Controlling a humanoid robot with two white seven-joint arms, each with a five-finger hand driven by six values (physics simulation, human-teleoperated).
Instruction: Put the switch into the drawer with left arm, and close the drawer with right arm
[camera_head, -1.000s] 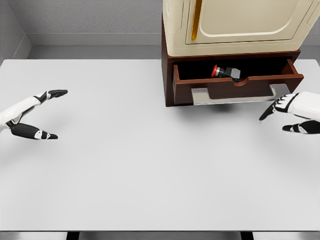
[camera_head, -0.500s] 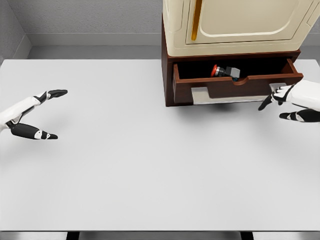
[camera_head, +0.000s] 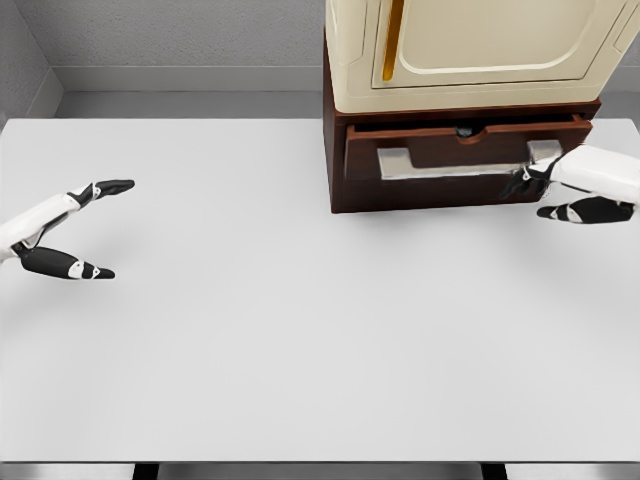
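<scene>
Right hand (camera_head: 570, 190) shoving the drawer (camera_head: 455, 150) home, upper right.
Fingers extended against its front, grasping nothing; left hand (camera_head: 60, 230) rests released, left edge.

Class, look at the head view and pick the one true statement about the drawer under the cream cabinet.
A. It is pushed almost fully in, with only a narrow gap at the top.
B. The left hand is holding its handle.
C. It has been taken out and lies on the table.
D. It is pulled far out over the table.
A: the drawer sits nearly flush with its brown housing, a thin slit left above, with the right hand at its front's right end.
</scene>
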